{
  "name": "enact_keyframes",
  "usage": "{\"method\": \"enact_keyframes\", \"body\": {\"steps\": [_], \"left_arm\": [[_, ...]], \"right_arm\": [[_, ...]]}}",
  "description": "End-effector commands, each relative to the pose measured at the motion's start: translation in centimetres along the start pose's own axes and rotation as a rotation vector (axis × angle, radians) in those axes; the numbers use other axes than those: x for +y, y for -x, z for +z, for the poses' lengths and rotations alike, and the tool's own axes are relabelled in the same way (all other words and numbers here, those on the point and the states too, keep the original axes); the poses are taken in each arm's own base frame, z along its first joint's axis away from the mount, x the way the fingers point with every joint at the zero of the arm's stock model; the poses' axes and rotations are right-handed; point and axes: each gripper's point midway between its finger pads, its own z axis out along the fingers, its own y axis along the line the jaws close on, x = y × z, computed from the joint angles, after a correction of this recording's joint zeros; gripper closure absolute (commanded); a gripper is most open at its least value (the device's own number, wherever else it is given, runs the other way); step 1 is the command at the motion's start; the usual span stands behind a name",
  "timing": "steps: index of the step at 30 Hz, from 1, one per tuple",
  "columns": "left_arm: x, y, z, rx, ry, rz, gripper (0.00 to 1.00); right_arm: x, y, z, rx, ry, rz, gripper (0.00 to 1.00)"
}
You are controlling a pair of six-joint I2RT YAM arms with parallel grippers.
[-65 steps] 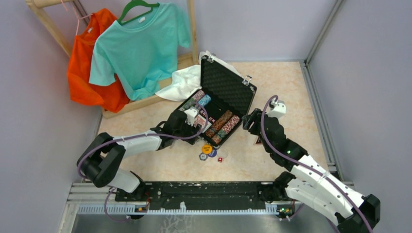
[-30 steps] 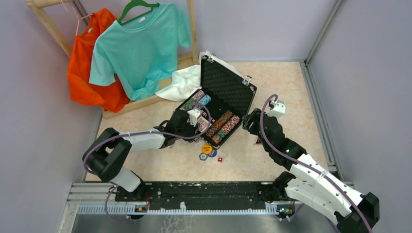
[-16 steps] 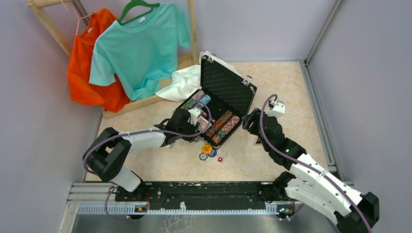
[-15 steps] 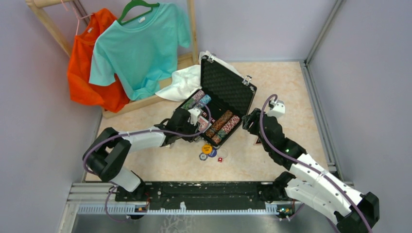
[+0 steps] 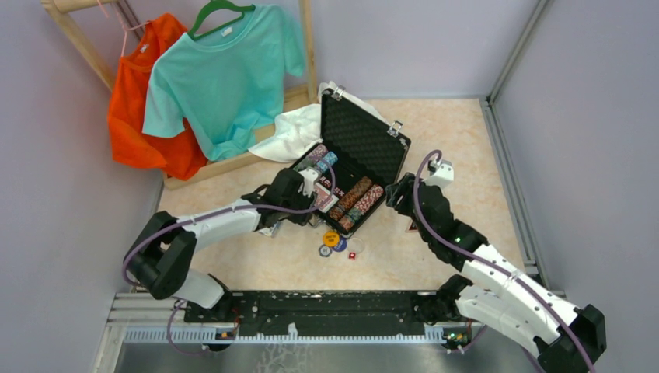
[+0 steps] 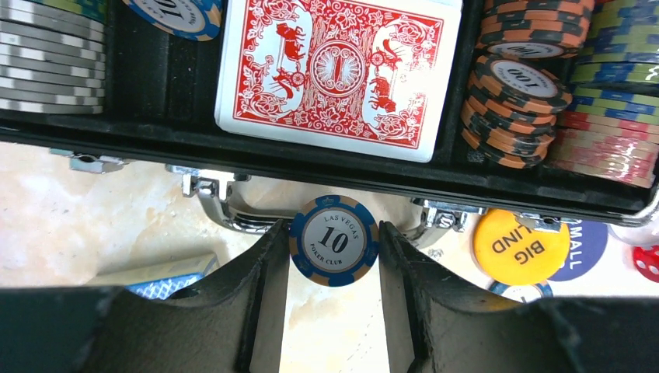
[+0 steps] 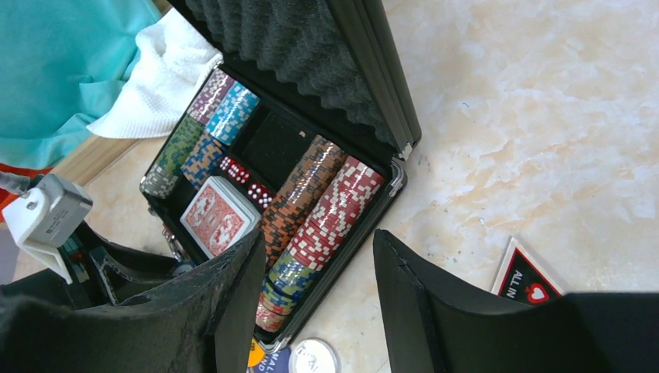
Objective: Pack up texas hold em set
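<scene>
Left wrist shows left gripper (image 6: 332,237) clamping blue-tan chip (image 6: 334,241); right gripper (image 7: 319,238) apart beside case (image 7: 311,47).

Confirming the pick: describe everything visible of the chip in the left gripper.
The round poker chip is blue with tan edge blocks and a white centre reading LAS VEGAS 10 POKER CLUB. The left gripper pinches its rim from both sides, face to the wrist camera, just outside the front wall of the case.

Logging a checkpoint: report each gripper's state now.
Left gripper: closed on the blue 10 poker chip.
Right gripper: open, empty.
</scene>
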Motion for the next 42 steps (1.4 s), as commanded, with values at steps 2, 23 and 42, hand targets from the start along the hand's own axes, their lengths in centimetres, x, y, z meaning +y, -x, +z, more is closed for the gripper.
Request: {"method": "enact_keyframes", "body": {"steps": [2, 23, 42], "left_arm": [[-0.5, 2.6, -2.6, -0.085, -0.015, -0.02, 0.56], [-5.3, 7.8, -13.9, -0.669, -0.33, 0.16, 0.5], [-7.6, 8.3, -15.7, -0.735, -0.461, 0.255, 0.48]], "right_arm": [[1.5, 1.0, 0.5, -0.025, 0.058, 0.023, 0.46], [18.3, -3.0, -1.7, 0.507, 0.823, -0.116, 0.51], [21.3, -5.7, -4.4, 0.649, 0.982, -0.039, 0.53]]}}
